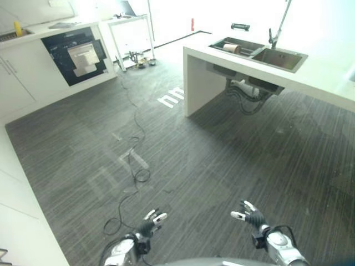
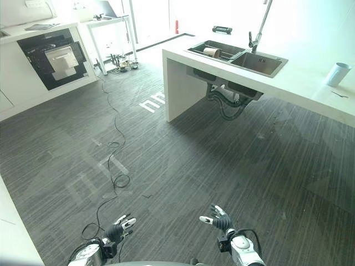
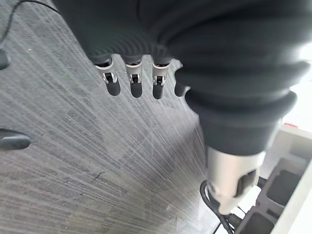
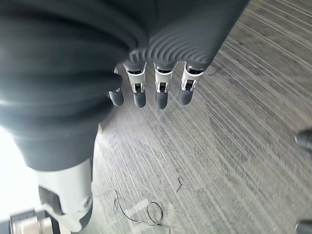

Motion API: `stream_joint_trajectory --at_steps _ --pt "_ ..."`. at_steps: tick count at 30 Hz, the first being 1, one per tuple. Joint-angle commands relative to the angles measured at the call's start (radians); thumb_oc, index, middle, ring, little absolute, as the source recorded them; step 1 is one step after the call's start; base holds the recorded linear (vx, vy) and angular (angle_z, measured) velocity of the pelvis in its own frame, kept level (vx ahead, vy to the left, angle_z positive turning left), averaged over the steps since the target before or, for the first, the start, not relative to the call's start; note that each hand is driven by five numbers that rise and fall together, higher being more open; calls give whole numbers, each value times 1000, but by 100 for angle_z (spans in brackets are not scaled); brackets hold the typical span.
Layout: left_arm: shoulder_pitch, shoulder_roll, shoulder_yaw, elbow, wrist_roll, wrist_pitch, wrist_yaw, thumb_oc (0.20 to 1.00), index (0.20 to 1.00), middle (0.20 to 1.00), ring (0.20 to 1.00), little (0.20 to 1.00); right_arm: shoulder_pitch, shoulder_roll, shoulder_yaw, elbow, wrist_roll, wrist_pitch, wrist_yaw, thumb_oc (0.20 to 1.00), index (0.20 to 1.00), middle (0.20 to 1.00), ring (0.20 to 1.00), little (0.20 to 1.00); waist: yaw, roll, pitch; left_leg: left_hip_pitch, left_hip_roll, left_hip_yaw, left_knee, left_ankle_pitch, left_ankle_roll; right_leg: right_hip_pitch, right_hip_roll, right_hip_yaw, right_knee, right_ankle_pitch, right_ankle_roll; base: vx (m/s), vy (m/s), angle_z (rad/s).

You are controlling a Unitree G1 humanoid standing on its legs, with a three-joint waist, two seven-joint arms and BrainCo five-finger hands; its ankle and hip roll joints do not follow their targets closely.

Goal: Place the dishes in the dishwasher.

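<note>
Approach step — left hand point(image 1: 148, 223) and right hand point(image 1: 249, 214) slack-fingered, empty, well short of white island's steel double sink point(image 1: 258, 52) — next, walk there.

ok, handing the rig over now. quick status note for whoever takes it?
Left hand: open, empty, low over the dark striped floor.
Right hand: open, empty, also low.
Dishes: a pale round dish lies in the left basin of the steel double sink; a white cup stands on the white counter.
Done: nothing loaded.
Left: walk to the counter, collect dishes, load dishwasher.
</note>
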State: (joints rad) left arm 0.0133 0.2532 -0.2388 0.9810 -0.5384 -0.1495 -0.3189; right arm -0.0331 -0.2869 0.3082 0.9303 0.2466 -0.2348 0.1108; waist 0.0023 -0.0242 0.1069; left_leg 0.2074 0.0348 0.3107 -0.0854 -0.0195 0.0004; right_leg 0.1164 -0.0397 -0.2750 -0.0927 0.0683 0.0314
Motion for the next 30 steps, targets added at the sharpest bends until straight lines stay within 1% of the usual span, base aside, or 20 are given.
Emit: stream_joint_trajectory --at_steps 1,3,4,5,7,9,10,11,12,14,15,17,20,21,24,28,29,30 --pt "-69 7 -38 3 13 -57 -21 1000 1000 1000 1000 1000 -77 -45 48 -17 -10 -73 -18 1000 1000 1000 1000 1000 -8 -4 6 -12 48 -2 1 -23 -47 40 -92 -6 13 -41 108 0 0 0" --pt "-70 8 -35 -3 -15 -52 -35 1000 1000 1000 1000 1000 -77 -44 48 -16 3 -79 -19 1000 1000 1000 1000 1000 -6 -3 5 -12 47 -4 -1 -23 -48 41 -92 -9 11 -40 108 8 -19 0" --pt "-73 7 -33 -5 -16 -38 -27 1000 1000 1000 1000 1000 -75 -40 47 -15 2 -85 -21 1000 1000 1000 1000 1000 -7 -3 4 -11 47 -4 -2 -23 -48 40 -92 -10 10 -39 109 14 -47 1" --pt "-70 6 -34 -6 -23 -43 -16 1000 1000 1000 1000 1000 -77 -39 52 -19 -4 -81 -29 1000 1000 1000 1000 1000 -7 -2 5 -13 49 -5 -1 -21 -51 39 -91 -11 12 -41 108 13 -56 1" --pt "-67 -1 -29 -4 -38 -27 2 1000 1000 1000 1000 1000 -77 -34 53 -16 3 -64 -35 1000 1000 1000 1000 1000 -4 0 7 -14 50 -7 -1 -19 -52 39 -91 -14 12 -42 108 9 -53 2" --pt "-75 -12 -24 6 -60 7 19 1000 1000 1000 1000 1000 -75 -28 50 -8 37 -41 -38 1000 1000 1000 1000 1000 0 1 8 -18 50 -12 0 -17 -53 38 -94 -21 11 -39 109 -4 -73 3" --pt "-86 -29 -22 20 -49 84 44 1000 1000 1000 1000 1000 -74 -17 47 9 59 -26 -37 1000 1000 1000 1000 1000 4 3 11 -24 50 -16 2 -15 -53 36 -95 -28 11 -39 108 -49 -104 6" --pt "-100 -50 -34 83 -17 170 84 1000 1000 1000 1000 1000 -80 -3 47 31 66 -17 -25 1000 1000 1000 1000 1000 4 5 14 -29 51 -20 4 -11 -53 34 -93 -33 13 -39 105 -43 -103 5" --pt "-103 -58 -35 118 -27 187 102 1000 1000 1000 1000 1000 -82 3 49 41 68 -14 -22 1000 1000 1000 1000 1000 2 6 13 -28 52 -22 4 -9 -54 35 -92 -34 12 -40 104 -21 -66 7" --pt "-103 -67 -27 153 -43 199 117 1000 1000 1000 1000 1000 -80 11 47 56 72 -13 -17 1000 1000 1000 1000 1000 -1 7 11 -26 53 -23 3 -9 -55 38 -90 -34 11 -41 103 54 -48 7" --pt "-98 -74 -3 189 -43 230 135 1000 1000 1000 1000 1000 -68 23 39 73 85 0 -20 1000 1000 1000 1000 1000 -5 8 3 -22 56 -21 0 -7 -62 42 -87 -37 6 -42 104 95 -71 7" --pt "-92 -76 9 204 -53 250 138 1000 1000 1000 1000 1000 -60 26 33 86 88 7 -20 1000 1000 1000 1000 1000 -6 7 0 -24 61 -19 1 -3 -66 40 -86 -37 5 -41 103 63 -70 9" --pt "-83 -74 26 211 -65 260 141 1000 1000 1000 1000 1000 -54 23 24 105 80 8 -16 1000 1000 1000 1000 1000 -6 9 1 -29 72 -16 6 5 -74 36 -82 -41 5 -41 99 7 -77 3" --pt "-76 -73 49 230 -84 267 124 1000 1000 1000 1000 1000 -51 13 13 129 82 -3 -8 1000 1000 1000 1000 1000 -8 10 12 -41 85 -15 20 13 -84 32 -74 -39 5 -44 91 -12 -119 1" --pt "-75 -80 57 233 -103 263 112 1000 1000 1000 1000 1000 -52 7 7 134 84 -3 -2 1000 1000 1000 1000 1000 -10 9 17 -49 94 -18 29 17 -90 29 -68 -37 6 -46 85 -5 -80 3" --pt "-74 -93 61 230 -121 242 111 1000 1000 1000 1000 1000 -58 3 3 141 80 -17 13 1000 1000 1000 1000 1000 -8 8 25 -72 110 -31 58 23 -103 29 -59 -34 9 -55 75 9 -98 2" --pt "-75 -95 61 229 -118 228 117 1000 1000 1000 1000 1000 -60 2 3 143 86 -24 25 1000 1000 1000 1000 1000 -7 7 27 -80 115 -33 69 23 -106 29 -57 -34 10 -57 72 20 -96 9" --pt "-78 -96 63 225 -124 200 100 1000 1000 1000 1000 1000 -66 -1 8 135 97 -30 57 1000 1000 1000 1000 1000 -7 5 30 -94 121 -38 92 24 -110 28 -55 -32 12 -59 67 32 -141 9"
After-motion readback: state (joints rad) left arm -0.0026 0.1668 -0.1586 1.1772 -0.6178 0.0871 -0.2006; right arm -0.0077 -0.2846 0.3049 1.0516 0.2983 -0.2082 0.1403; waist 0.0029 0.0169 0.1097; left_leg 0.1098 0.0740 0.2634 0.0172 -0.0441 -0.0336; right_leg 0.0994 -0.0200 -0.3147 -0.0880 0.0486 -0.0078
